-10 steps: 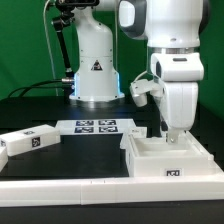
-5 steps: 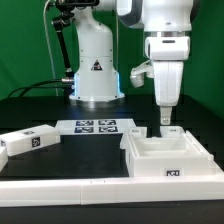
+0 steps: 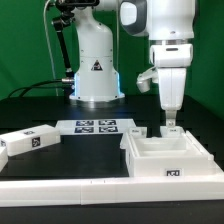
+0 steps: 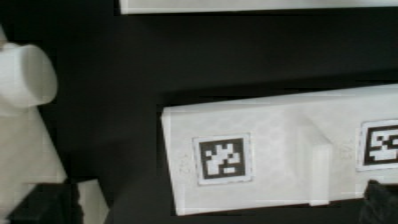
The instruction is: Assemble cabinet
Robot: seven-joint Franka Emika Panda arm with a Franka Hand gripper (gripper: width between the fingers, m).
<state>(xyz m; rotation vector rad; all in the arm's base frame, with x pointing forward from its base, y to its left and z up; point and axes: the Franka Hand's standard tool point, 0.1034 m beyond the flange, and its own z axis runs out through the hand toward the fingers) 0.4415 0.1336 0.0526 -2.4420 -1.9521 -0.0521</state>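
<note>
Now, gripper [image 3: 168,118] hangs released, jaws wide, nothing held, just above cabinet's [image 3: 165,156] rear wall. Cabinet sits at exterior view's right, near marker board [image 3: 97,126]. Risk: off-centre descent, finger clips wall, shoves or tips cabinet. Loose panel [image 3: 28,140] well apart.
</note>
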